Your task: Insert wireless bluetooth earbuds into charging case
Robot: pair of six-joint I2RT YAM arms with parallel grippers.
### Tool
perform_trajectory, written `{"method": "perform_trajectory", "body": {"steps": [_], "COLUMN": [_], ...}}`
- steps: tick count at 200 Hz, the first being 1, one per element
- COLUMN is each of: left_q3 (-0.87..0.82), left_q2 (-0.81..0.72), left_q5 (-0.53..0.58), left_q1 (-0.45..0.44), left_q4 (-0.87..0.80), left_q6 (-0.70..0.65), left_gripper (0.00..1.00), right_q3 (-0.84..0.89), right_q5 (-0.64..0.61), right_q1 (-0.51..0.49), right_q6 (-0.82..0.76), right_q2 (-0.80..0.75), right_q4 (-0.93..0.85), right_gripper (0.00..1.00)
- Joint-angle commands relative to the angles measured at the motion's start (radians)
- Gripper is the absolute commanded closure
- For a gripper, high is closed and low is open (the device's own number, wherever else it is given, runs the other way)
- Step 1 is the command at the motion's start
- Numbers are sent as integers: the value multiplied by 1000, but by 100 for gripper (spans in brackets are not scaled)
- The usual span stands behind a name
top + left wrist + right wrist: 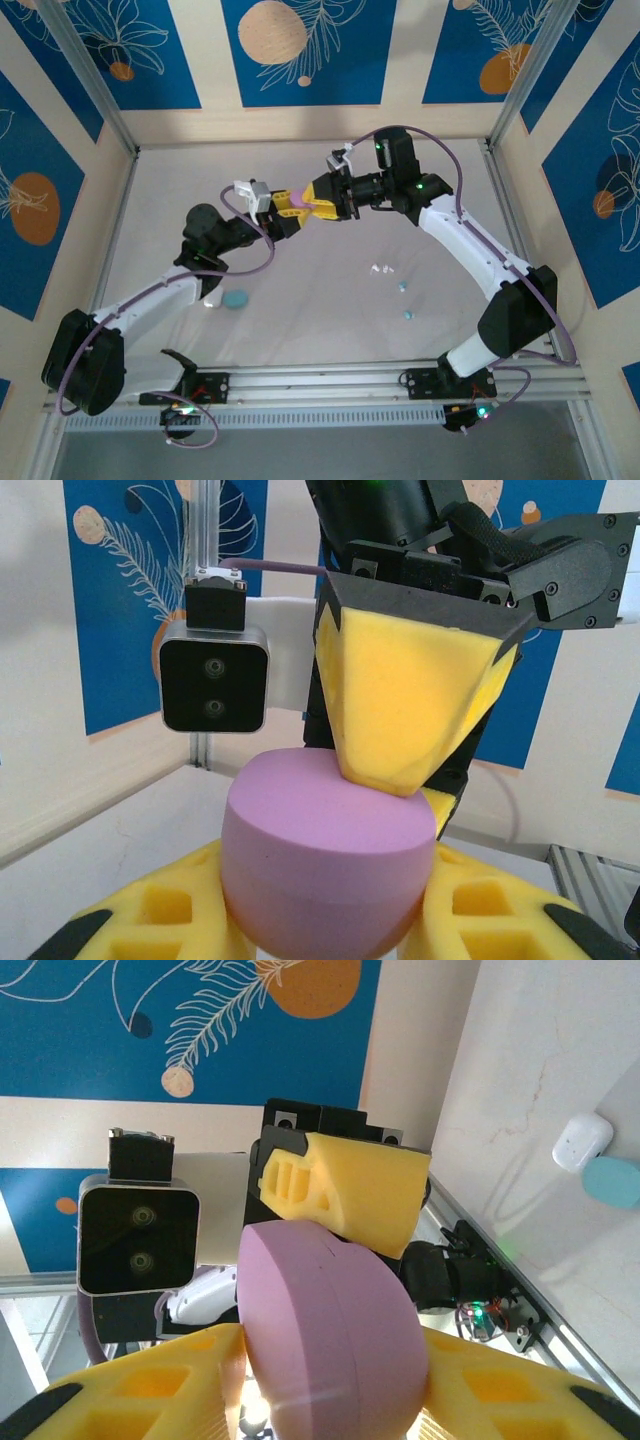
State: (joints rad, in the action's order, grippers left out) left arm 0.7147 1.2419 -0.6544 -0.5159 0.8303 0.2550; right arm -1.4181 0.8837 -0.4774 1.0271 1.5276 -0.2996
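Observation:
A pink charging case, lid shut, is held in the air over the table's middle between both grippers. In the left wrist view my left gripper is shut on the case, yellow fingers on either side, while a finger of the right gripper presses its top. In the right wrist view my right gripper has its pads against both sides of the case. Tiny white earbuds and teal earbuds lie on the table to the right. Pink earbuds are out of view.
A white case and a teal case lie beside the left arm's forearm; they also appear as the white case and teal case. Walls and metal posts enclose the table.

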Motion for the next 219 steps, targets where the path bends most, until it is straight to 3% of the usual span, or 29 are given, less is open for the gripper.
{"method": "perform_trajectory", "body": {"steps": [1,34,96,140,171,219], "left_q3": [38,34,2,-39,-47,20], "left_q2": [-2,-6,-38,-165,-267,-336], "left_q5": [-47,-38,23,261,401,550], "left_q1": [-20,-19,-20,-21,-20,-16], "left_q4": [62,39,-85,-302,-466,-792], "left_q6": [5,-8,-76,-146,-183,-169], "left_gripper": [76,70,38,28,25,25], "right_q3": [22,40,147,293,322,150], "right_q5": [-2,-18,-132,-258,-323,-314], "right_q1": [4,21,69,137,170,171], "right_q6": [17,14,56,84,5,-143], "right_q2": [-6,-24,-101,-110,6,323], "right_q4": [13,20,114,193,178,119], "right_gripper": [64,77,81,81,81,81]}}
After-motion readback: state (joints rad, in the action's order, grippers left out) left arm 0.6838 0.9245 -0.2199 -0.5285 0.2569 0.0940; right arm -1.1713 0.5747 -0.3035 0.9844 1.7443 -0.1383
